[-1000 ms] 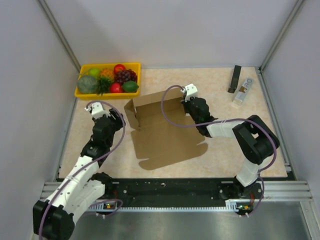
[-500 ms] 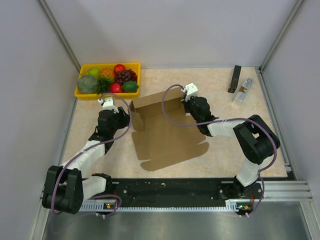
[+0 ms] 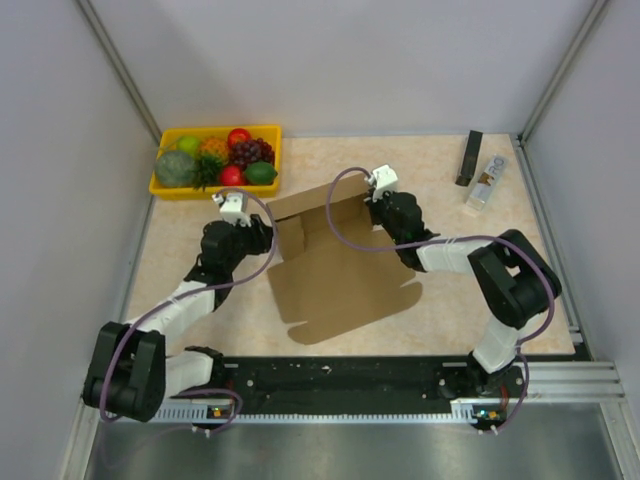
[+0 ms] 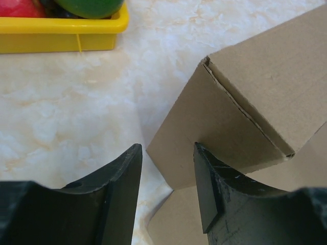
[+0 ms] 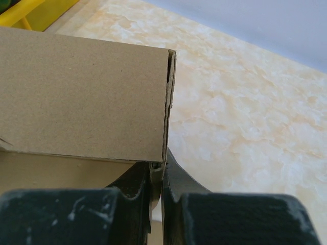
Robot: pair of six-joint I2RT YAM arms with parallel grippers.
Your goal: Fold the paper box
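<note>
1. At the middle of the table, the paper box, a plain brown die-cut sheet of corrugated cardboard, lies partly folded. Its broad panel is flat, with the notched edge toward the arms. Its long far wall stands up, and a short side flap stands at that wall's left end.
2. The left gripper is low at the box's left corner. In its wrist view the black fingers are spread, and the flap's lower corner sits in the gap between them, not clamped. Whether the finger on the box side touches the flap cannot be told.
3. The right gripper is at the right end of the standing wall. Its wrist view shows the jaws pressed together, pinching the wall's thin end edge low down.
4. The pale marbled beige table carries everything.
5. A yellow plastic tray of mixed fruit sits at the far left corner, apart from the box.
6. A slim black bar and a small pale oblong thing lie near the far right corner, well apart from the box.
</note>
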